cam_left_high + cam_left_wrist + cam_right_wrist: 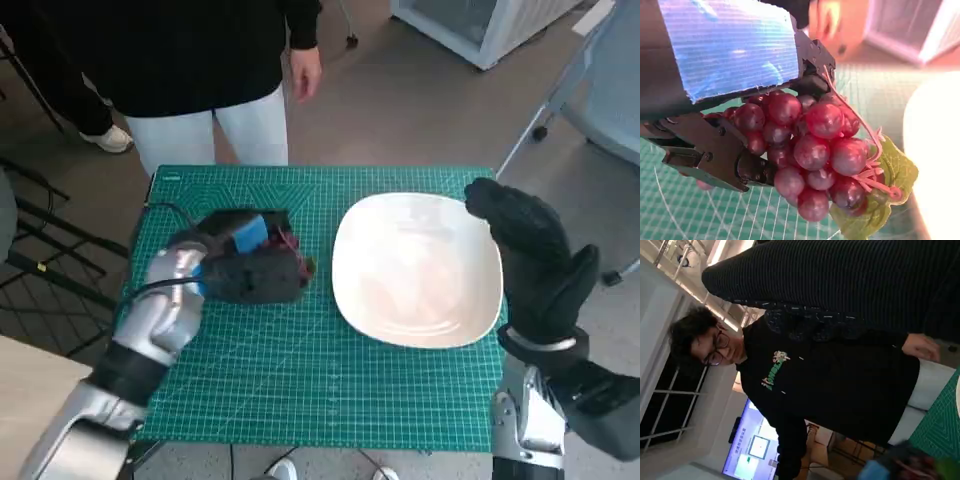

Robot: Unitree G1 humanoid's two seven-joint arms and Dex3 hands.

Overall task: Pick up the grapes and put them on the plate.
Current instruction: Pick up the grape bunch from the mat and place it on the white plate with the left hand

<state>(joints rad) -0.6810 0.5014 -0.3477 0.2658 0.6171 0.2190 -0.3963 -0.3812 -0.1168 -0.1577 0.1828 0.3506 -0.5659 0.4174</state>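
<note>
My left hand (250,262) grips a bunch of dark red grapes (812,150) with a green leaf (890,185); in the head view only a bit of the grapes (292,245) and leaf show under the hand, over the green mat left of the plate. The left hand's blue-taped back (730,47) covers the top of the bunch. The white plate (417,268) lies on the right half of the mat with nothing on it. My gloved right hand (535,255) is raised at the plate's right edge, fingers apart, holding nothing.
A green cutting mat (300,380) covers the small table. A person in a black top and white trousers (215,120) stands at the far edge, also filling the right wrist view (840,385). A chair base (570,90) stands at the right.
</note>
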